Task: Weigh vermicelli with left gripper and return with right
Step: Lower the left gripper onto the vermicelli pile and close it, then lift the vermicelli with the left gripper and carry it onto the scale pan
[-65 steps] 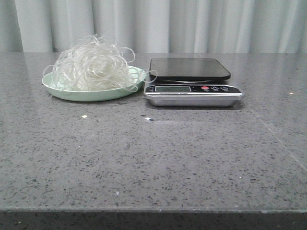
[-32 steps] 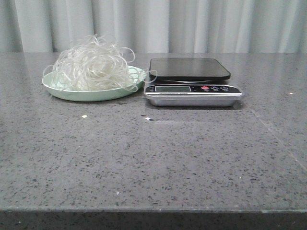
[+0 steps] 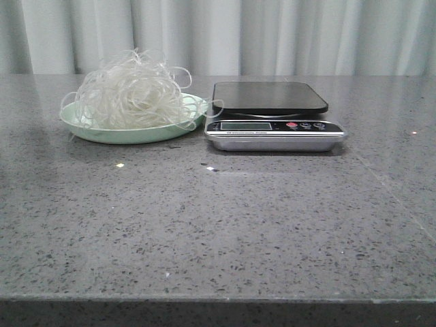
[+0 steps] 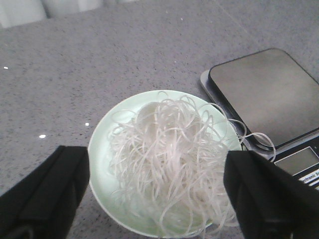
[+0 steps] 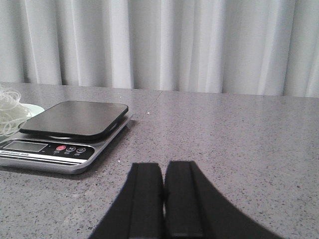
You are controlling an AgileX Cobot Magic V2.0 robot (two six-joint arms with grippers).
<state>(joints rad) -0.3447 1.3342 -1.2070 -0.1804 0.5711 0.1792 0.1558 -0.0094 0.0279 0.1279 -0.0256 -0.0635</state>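
The vermicelli (image 3: 131, 94), a fluffy nest of thin whitish strands, lies on a pale green plate (image 3: 88, 129) at the back left of the table. It also shows in the left wrist view (image 4: 174, 154). A kitchen scale (image 3: 269, 99) with a dark platform and silver front stands just right of the plate. My left gripper (image 4: 157, 186) is open above the plate, one black finger to each side of the nest, holding nothing. My right gripper (image 5: 163, 172) is shut and empty, low over the table to the right of the scale (image 5: 75, 118). Neither gripper shows in the front view.
The grey speckled table (image 3: 218, 225) reaches a front edge near the bottom of the front view. A pale curtain (image 3: 272, 34) hangs behind the table. The scale's display and buttons (image 3: 272, 125) face the front.
A faint shadow has spread over the table left of and under the plate. The vermicelli, plate and scale have not moved.
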